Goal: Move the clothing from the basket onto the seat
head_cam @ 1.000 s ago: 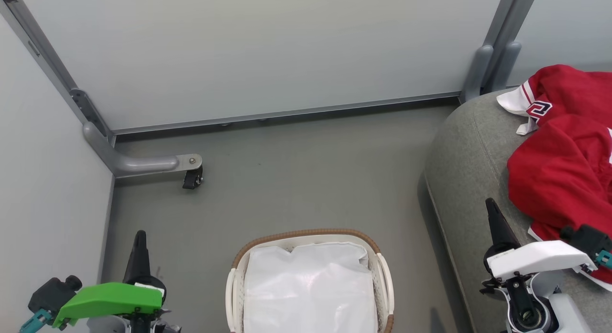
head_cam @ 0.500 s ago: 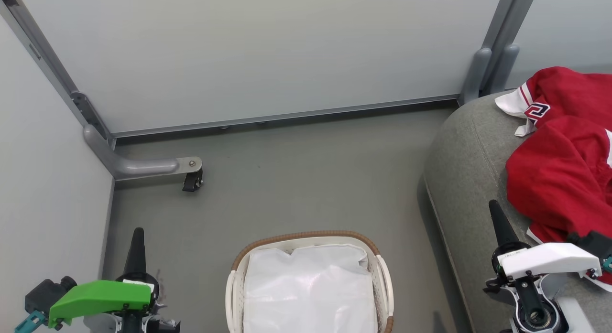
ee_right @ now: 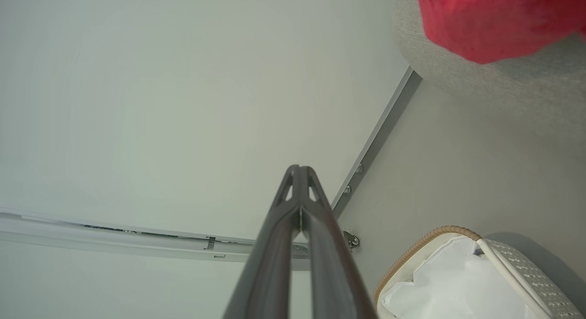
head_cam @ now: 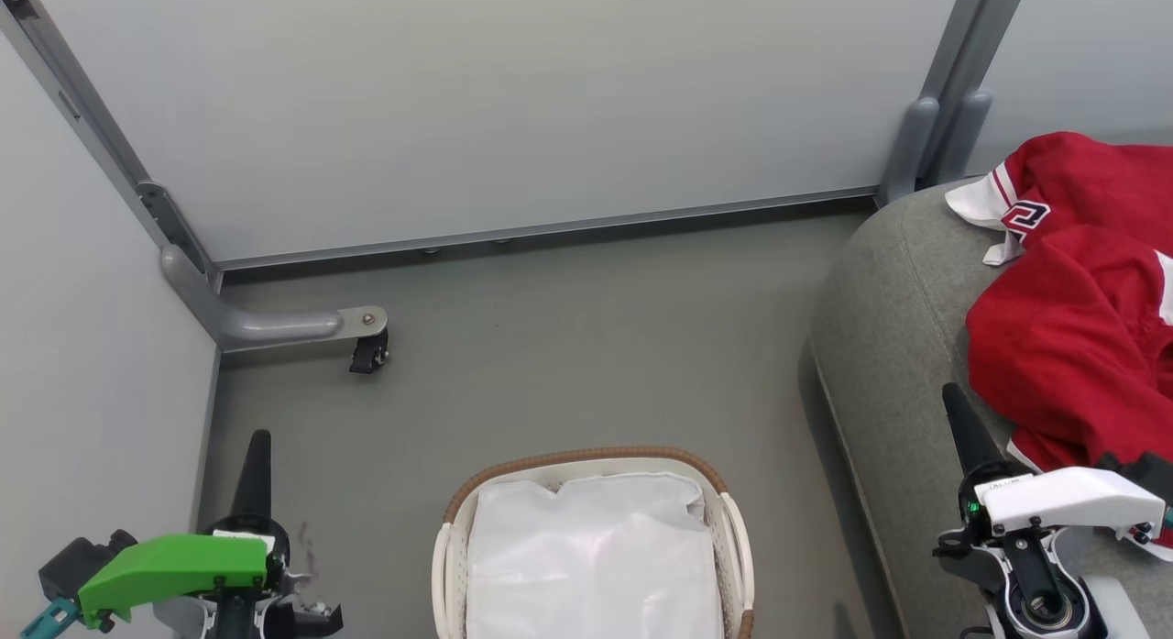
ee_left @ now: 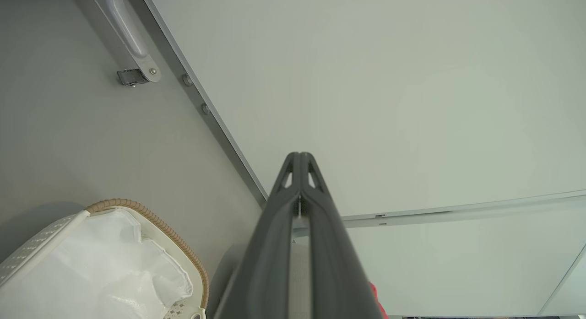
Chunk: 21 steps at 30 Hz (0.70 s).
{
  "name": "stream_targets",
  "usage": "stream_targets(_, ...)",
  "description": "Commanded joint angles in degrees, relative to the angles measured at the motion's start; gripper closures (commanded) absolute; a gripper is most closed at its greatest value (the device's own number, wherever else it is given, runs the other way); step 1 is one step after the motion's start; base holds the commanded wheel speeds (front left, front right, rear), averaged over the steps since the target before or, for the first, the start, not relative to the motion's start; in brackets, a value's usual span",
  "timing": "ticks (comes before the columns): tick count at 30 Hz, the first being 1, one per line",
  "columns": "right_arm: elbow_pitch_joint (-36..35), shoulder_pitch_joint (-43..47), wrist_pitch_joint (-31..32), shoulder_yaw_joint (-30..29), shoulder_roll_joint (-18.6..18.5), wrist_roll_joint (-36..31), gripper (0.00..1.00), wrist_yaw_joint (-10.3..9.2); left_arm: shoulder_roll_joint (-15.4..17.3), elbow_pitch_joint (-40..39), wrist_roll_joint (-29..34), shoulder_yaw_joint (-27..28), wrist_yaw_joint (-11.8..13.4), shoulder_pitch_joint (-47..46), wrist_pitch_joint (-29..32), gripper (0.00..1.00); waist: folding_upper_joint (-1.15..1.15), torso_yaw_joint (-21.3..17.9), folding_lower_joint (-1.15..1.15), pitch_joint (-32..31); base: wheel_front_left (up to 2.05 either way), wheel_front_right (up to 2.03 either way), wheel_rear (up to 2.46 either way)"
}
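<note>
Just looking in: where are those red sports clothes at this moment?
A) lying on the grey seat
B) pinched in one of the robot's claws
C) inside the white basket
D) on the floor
A: the red clothes lie on the grey seat at the right, while the basket shows its white liner and no red.

Two arms, diff. wrist covers: green L, white R.
Left tool (head_cam: pixel 256 448), lower left of frame: long dark tapered fingers (head_cam: pixel 254 481), angular green cover (head_cam: pixel 174 566) w/ small screws (head_cam: pixel 218 580), black knob (head_cam: pixel 71 558) & teal connector (head_cam: pixel 38 619) at its outer end. Right tool (head_cam: pixel 953 402), lower right: same dark fingers, white cover (head_cam: pixel 1068 500), round black hub (head_cam: pixel 1040 608) below it, tiny green light (head_cam: pixel 963 508). Wrist views: fingers dk grey, ribbed, w/ triangular cut-outs (ee_left: pixel 287 179) nr tips.
</note>
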Motion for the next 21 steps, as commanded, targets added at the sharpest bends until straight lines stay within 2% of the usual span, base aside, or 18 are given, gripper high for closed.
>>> stream_targets(1, -0.6, 0.6, 0.5, -0.3, -0.3, 1.4, 1.0, -0.04, 0.4, -0.6, -1.4, 0.4, -0.3, -1.4, 0.4, 1.0, 0.0, 0.0, 0.0, -0.1, 0.0, 0.0, 0.0)
stream_targets(21, -1.3, 1.2, 2.8, -1.3, -0.4, 11.0, 1.0, -0.04, 0.4, -0.8, -9.4, 1.6, -0.5, -2.0, 2.9, 1.0, 0.0, -0.2, 0.0, -0.7, 0.0, 0.0, 0.0)
